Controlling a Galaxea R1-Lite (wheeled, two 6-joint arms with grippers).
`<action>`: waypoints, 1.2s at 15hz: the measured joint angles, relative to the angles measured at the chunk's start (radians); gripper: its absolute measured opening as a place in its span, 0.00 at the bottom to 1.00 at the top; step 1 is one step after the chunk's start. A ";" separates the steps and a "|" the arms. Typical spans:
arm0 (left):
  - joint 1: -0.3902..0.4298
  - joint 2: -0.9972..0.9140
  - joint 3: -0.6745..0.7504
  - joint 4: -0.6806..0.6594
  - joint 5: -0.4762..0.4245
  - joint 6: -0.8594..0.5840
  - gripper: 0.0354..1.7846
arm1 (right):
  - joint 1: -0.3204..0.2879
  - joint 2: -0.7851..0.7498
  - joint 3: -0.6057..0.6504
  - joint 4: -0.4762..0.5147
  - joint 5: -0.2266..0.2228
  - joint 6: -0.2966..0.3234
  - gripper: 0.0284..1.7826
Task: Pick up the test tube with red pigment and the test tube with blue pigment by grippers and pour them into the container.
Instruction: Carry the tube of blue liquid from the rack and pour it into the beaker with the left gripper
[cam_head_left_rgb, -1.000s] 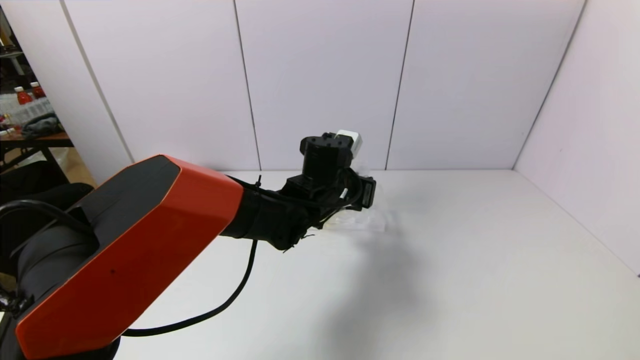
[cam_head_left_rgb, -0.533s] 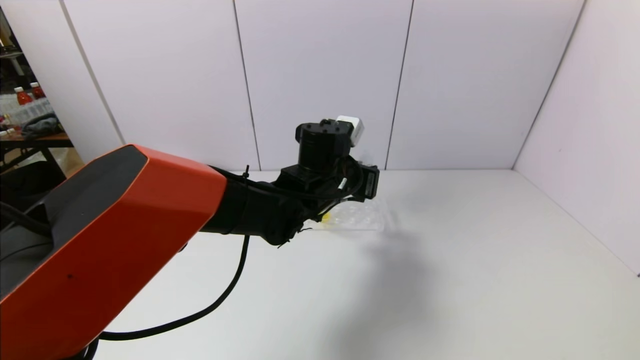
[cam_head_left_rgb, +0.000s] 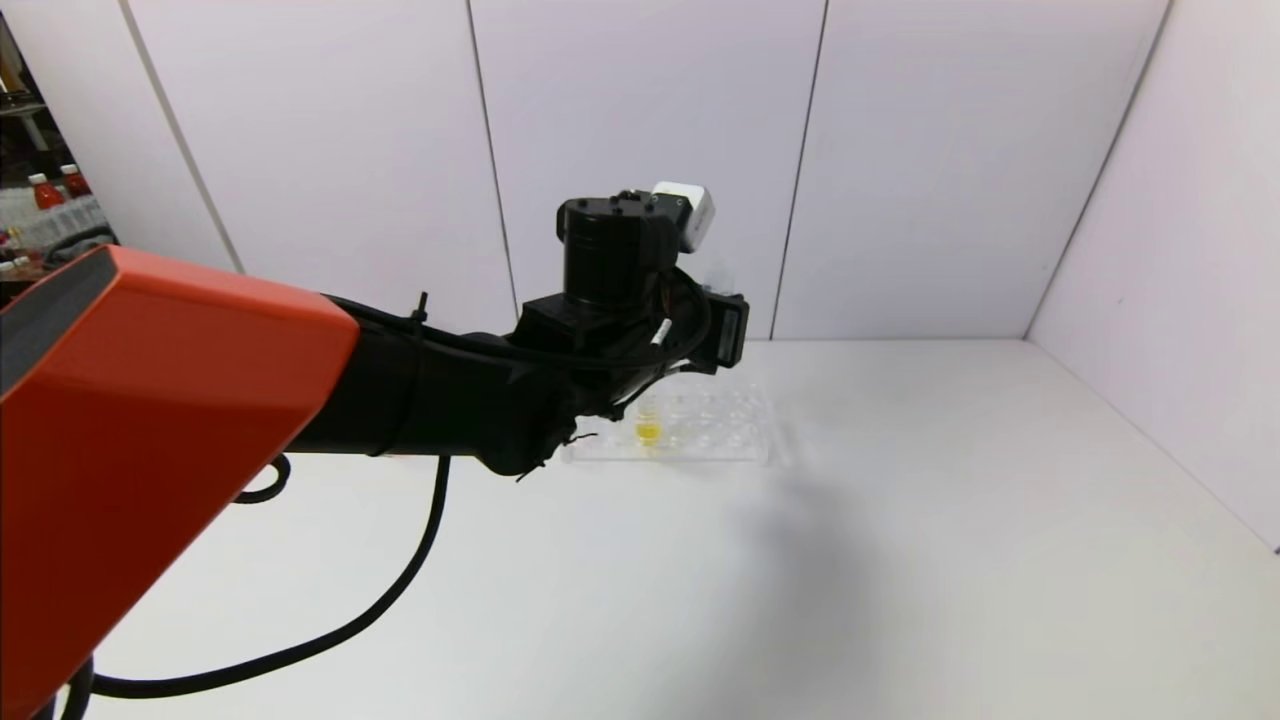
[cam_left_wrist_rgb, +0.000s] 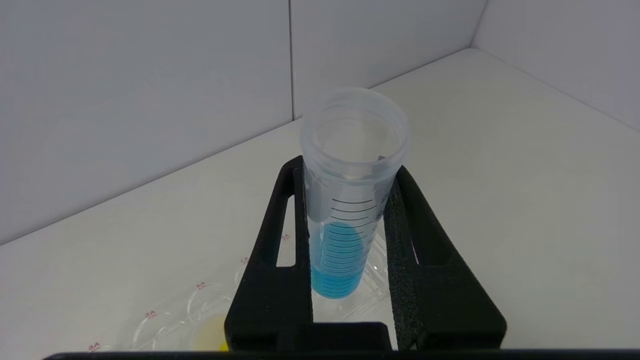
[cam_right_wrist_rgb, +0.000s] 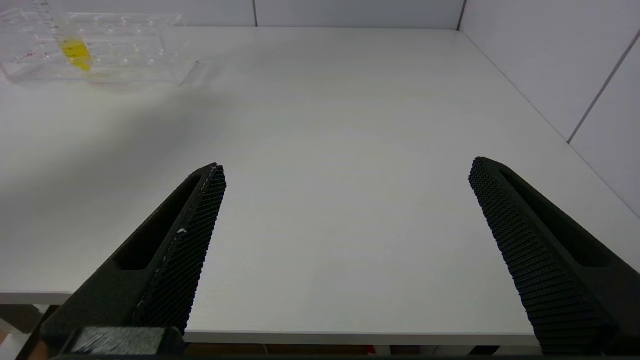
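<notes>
My left gripper (cam_left_wrist_rgb: 348, 167) is shut on the test tube with blue pigment (cam_left_wrist_rgb: 340, 260), a clear graduated tube with blue liquid in its lower part. It grips the tube just below the open rim and holds it upright above the clear tube rack (cam_left_wrist_rgb: 370, 300). In the head view the left gripper (cam_head_left_rgb: 720, 335) hangs over that rack (cam_head_left_rgb: 720, 430) at the back of the table. My right gripper (cam_right_wrist_rgb: 347, 167) is open and empty, low over the table's front edge. The test tube with red pigment and the container are out of view.
A tube with yellow liquid (cam_head_left_rgb: 648, 430) stands in the rack (cam_right_wrist_rgb: 100, 50) and shows in the right wrist view (cam_right_wrist_rgb: 75, 52). White walls close off the table at the back and the right. My left arm's orange link (cam_head_left_rgb: 150, 420) and its cable (cam_head_left_rgb: 400, 610) cross the left side.
My left arm has risen, lifting the gripper and its tube higher above the rack. The rack and the yellow tube, covered before, now show below it.
</notes>
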 joint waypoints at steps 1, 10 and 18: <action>0.000 -0.020 0.012 0.000 0.008 0.004 0.23 | 0.000 0.000 0.000 0.000 0.000 0.000 1.00; 0.017 -0.195 0.139 -0.013 0.014 0.010 0.23 | 0.000 0.000 0.000 0.000 0.000 0.000 1.00; 0.201 -0.273 0.182 -0.013 0.006 0.036 0.23 | 0.000 0.000 0.000 0.000 0.000 0.000 1.00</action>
